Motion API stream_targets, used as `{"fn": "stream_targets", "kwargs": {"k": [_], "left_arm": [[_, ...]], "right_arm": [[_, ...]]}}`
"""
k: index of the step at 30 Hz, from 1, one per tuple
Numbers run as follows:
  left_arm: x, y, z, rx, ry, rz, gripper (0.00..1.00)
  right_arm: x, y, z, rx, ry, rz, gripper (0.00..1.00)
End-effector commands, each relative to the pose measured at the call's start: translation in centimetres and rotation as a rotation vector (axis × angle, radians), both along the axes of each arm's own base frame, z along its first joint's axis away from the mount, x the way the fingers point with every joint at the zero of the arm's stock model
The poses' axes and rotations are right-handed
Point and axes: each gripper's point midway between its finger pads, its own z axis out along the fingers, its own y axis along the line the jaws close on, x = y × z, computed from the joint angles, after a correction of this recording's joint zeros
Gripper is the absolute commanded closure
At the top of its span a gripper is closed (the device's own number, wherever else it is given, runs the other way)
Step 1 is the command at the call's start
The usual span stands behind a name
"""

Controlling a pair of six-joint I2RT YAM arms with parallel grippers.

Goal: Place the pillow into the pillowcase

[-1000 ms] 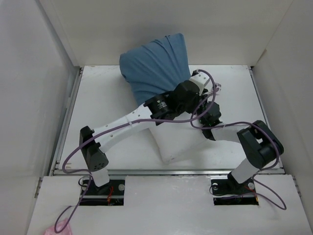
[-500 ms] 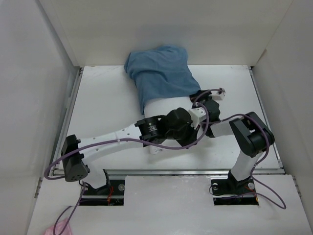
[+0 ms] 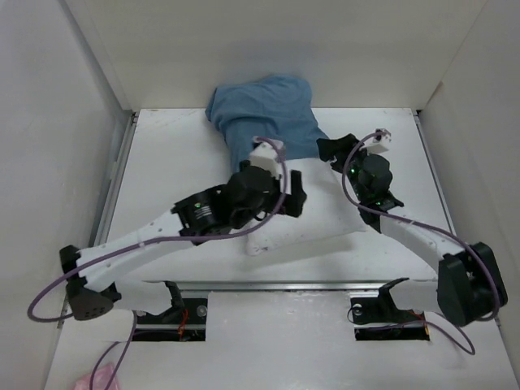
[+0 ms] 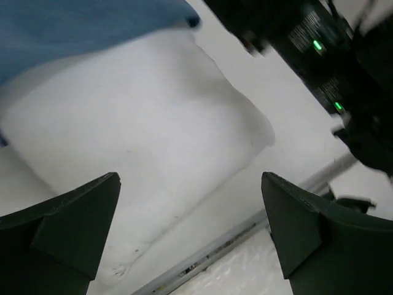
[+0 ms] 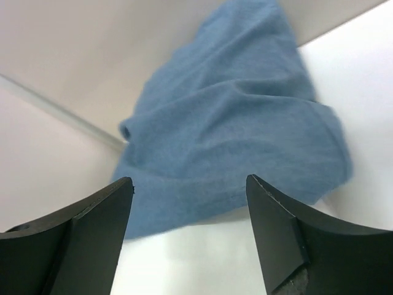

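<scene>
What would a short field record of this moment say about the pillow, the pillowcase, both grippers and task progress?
pillow: white, lying on the table, near part bare, far part under the blue cloth
pillowcase: blue, wrinkled, pulled over the pillow's far end, reaching the back wall
left gripper: open, empty, above the bare pillow
right gripper: open, empty, facing the pillowcase
progress: partly in; near part of the pillow not yet covered
</scene>
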Motion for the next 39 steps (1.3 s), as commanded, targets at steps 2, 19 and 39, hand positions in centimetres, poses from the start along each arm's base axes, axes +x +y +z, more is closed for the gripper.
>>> {"fn": "stream_targets", "kwargs": {"k": [2,19,39], "left_arm": [[3.6,9.6,0.3,-0.064,0.015,0.464,0.0],[11.2,16.5,-14.2,0.026,0.253,0.622,0.0],[10.7,17.4,-16.8,-0.039,0.29,0.601,0.0]], "right_arm": [[-2.7,-3.3,-2.4,-0.296,0.175,-0.071,0.19],[-9.2,10.4,-5.8,-0.815,0.267,0.364,0.0],[-7.0,9.6,4.1,-0.724,0.088,0.196,1.0]]}}
